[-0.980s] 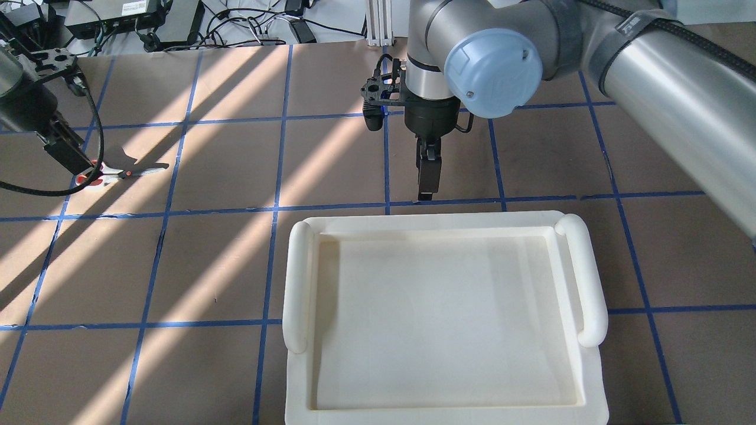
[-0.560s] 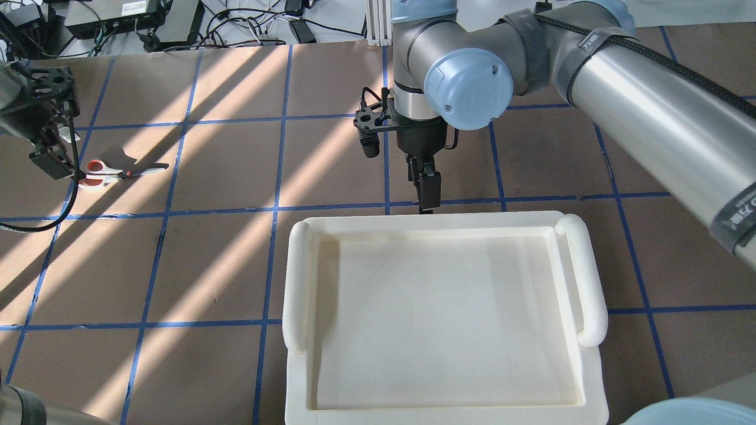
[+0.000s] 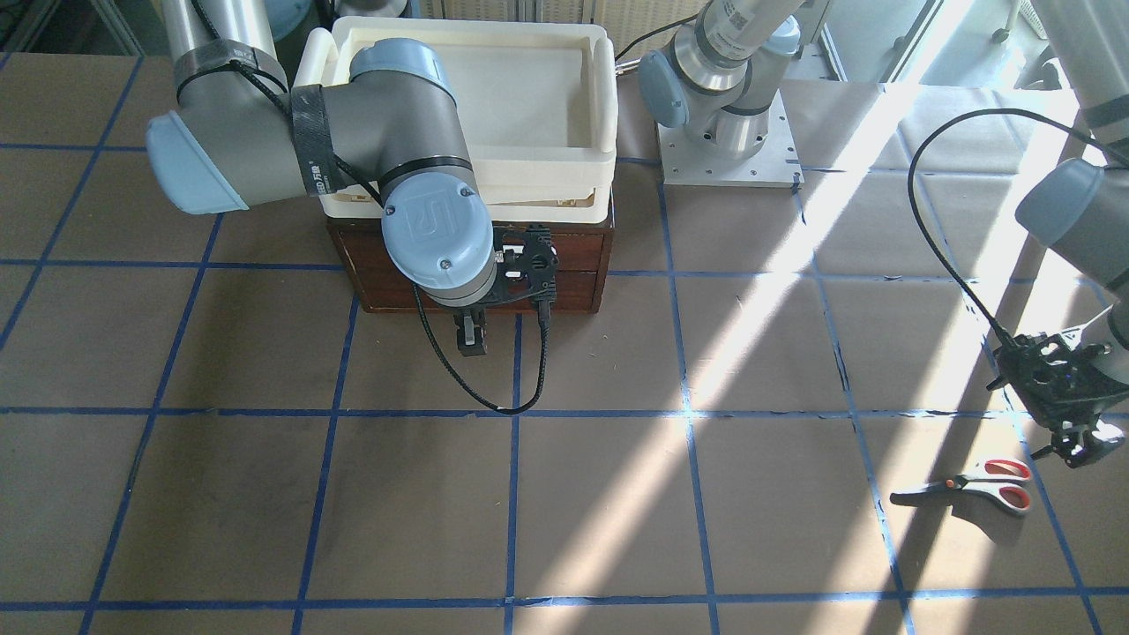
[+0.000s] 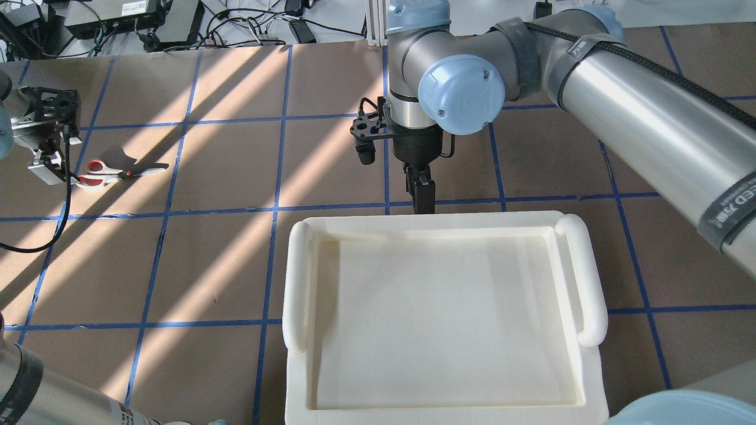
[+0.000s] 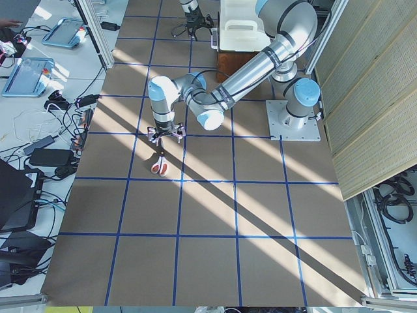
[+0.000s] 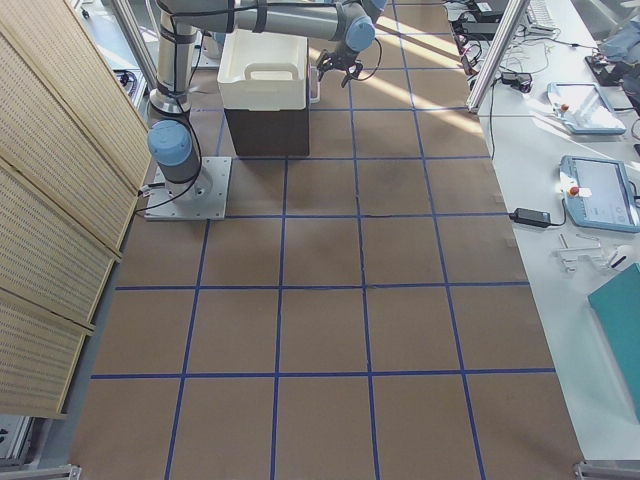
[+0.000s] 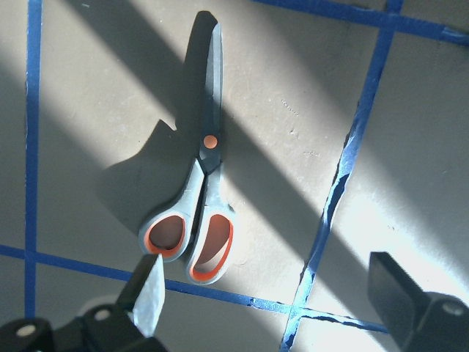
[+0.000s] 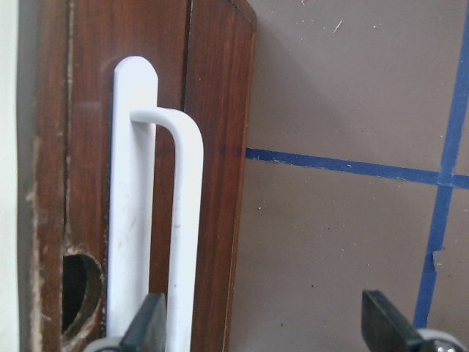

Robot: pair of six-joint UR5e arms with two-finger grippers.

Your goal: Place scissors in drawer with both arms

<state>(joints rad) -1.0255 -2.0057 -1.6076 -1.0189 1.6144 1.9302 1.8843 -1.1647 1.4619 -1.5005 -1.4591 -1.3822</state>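
Scissors (image 4: 112, 173) on tbl (image 4: 207, 265), well to L of drawer (image 8: 172, 73); tray (image 4: 301, 277) sits atop drawer's cabinet.

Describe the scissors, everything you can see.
The scissors are small, with dark blades closed, an orange pivot screw and grey handles lined orange-red. They lie flat on the brown table, handles beside a blue tape line. The open left gripper hovers over the handle end, one finger by a loop; nothing grips them.

Scissors (image 7: 209, 147): dark matt metal blades, grey plastic handles with orange lining.
Drawer (image 8: 212, 147): reddish-brown wood, satin finish, edge scuffed.
Handle (image 8: 183, 220): smooth, glossy white.
Counter (image 4: 224, 171): matt brown, paper-like.
My right arm (image 4: 638, 118): smooth silver metal.
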